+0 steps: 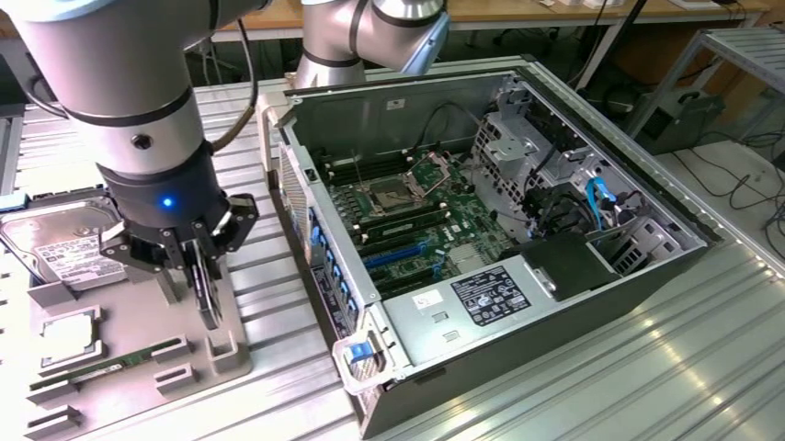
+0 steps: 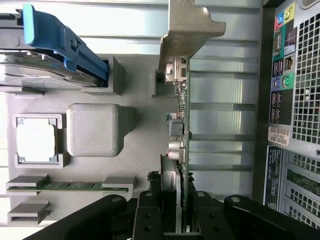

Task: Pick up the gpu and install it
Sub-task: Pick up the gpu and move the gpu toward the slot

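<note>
1. Gripper point(image 1: 197, 266) point(image 2: 175, 215): on the end of the arm, pointing down over the grey tray point(image 1: 135, 377) at the exterior view's left. Its fingers point(image 2: 149, 215) are closed on the gpu, one on each face.
2. Gpu point(image 1: 209, 299) point(image 2: 181, 125): thin card, standing on edge between the fingers, above the tray edge nearest the computer case. Its pale metal bracket point(image 2: 187, 30) is at the end away from the gripper. Whether the card is clear of its tray slot cannot be told.
3. Hard drive point(image 1: 62, 248): silver, white label, lying at the far end of the tray.
4. Processor chip point(image 1: 68, 335): square, in its own tray pocket.
5. Memory stick point(image 1: 110, 367) point(image 2: 70, 186): slim, green, in a tray slot.
6. Computer case point(image 1: 491, 230): open side up, motherboard exposed, just beside the tray on the ribbed metal surface point(image 1: 687, 367).
</note>
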Available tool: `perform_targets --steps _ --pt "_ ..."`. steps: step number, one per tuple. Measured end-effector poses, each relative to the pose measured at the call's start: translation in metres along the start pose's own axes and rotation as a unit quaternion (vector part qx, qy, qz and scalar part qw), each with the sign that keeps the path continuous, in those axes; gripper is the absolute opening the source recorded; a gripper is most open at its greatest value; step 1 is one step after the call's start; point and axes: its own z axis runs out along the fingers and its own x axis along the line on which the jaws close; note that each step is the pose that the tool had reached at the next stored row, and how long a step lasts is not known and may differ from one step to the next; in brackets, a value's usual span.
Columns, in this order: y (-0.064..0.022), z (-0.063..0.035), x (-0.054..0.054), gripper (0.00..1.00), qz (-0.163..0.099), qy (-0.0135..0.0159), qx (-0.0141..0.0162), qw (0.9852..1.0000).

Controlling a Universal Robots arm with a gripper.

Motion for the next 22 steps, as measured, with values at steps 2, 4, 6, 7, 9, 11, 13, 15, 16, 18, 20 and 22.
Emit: perform_targets --steps 2,4,6,7,9,11,13,15,16,18,20,22 --pt "0.0 -0.0051 0.0 0.28 0.0 0.0 0.0001 1.0" --pt "0.0 -0.0104 0.0 0.28 0.0 0.0 0.0 1.0" --pt "0.0 -0.0151 0.0 0.28 0.0 0.0 0.0 1.0" --pt "0.0 -0.0175 0.0 0.28 0.0 0.0 0.0 1.0" --pt "0.0 -0.0276 -0.001 0.28 0.0 0.0 0.0 1.0" --pt "0.0 -0.0316 -0.001 0.28 0.0 0.0 0.0 1.0" --pt "0.0 -0.0357 -0.001 0.28 0.0 0.0 0.0 1.0" --pt "-0.0001 -0.0429 -0.001 0.28 0.0 0.0 0.0 1.0" --pt "-0.0001 -0.0454 -0.001 0.28 0.0 0.0 0.0 1.0" --pt "-0.0001 -0.05 -0.001 0.28 0.0 0.0 0.0 1.0" --pt "-0.0001 -0.0541 -0.001 0.28 0.0 0.0 0.0 1.0" --pt "-0.0001 -0.059 -0.001 0.28 0.0 0.0 0.0 1.0"
